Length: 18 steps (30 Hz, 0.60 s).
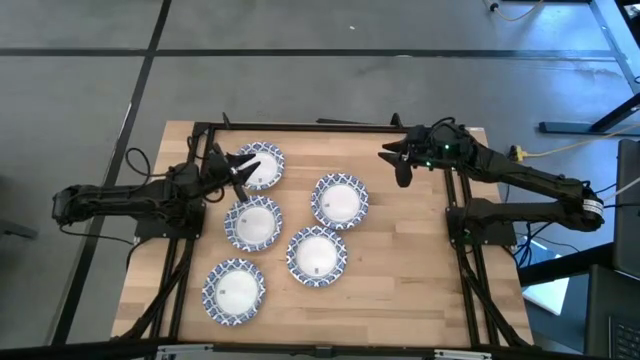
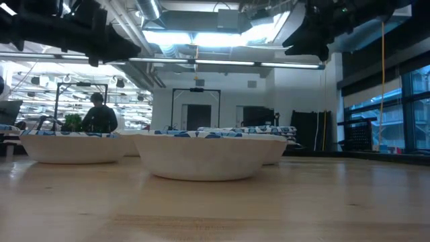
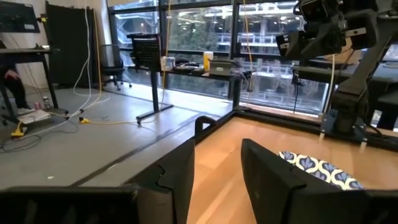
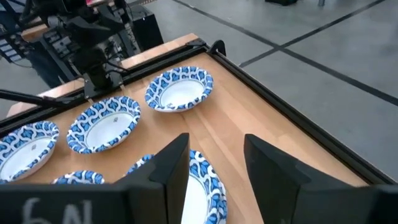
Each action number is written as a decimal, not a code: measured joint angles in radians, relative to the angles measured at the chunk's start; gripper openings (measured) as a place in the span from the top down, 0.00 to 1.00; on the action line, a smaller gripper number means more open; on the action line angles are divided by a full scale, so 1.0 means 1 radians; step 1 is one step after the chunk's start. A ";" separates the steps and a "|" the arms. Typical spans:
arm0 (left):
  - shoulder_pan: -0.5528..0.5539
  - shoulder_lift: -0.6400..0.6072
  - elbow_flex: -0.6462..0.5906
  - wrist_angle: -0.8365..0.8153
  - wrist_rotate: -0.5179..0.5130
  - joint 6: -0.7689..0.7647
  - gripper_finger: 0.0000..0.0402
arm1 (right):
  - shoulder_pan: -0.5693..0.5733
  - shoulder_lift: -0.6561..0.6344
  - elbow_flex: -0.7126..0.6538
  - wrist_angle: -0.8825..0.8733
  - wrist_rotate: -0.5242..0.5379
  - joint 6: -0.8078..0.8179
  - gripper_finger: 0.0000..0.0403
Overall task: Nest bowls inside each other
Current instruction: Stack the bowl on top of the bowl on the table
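Bowls [image 1: 318, 256] patterned, apart on table [image 1: 420, 270]; left claw [image 1: 243, 167] and right claw [image 1: 396, 158] open, empty

Surface [image 1: 400, 290]: pale wood planks, ringed by a black metal frame [image 1: 300, 124] along its edges.
Floor [image 1: 80, 90]: grey concrete crossed by dark lines — seen around the surface in the high view.
Yellow cable [image 1: 560, 148]: trails across the floor on the right side of the high view.
Person [image 2: 99, 115]: seated far back in the room in the low view, dark top, facing away.
Ceiling lights [image 2: 195, 37]: bright panels above the room.
Desk [image 3: 205, 70]: dark, by the windows [image 3: 199, 28] in the left wrist view — 1 yellow container [image 3: 208, 60] stands on it.
Office chair [image 3: 112, 62]: black, beside a dark panel.
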 joint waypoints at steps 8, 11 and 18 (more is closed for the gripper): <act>0.000 0.008 0.000 0.005 -0.024 -0.010 0.48 | 0.000 0.000 0.000 -0.002 0.000 -0.023 0.62; 0.000 0.010 0.000 0.006 -0.026 -0.018 0.41 | 0.000 0.000 0.000 -0.002 0.000 -0.025 0.62; 0.000 0.005 0.000 0.010 0.020 -0.050 0.39 | 0.000 0.000 0.001 -0.036 0.000 -0.026 0.62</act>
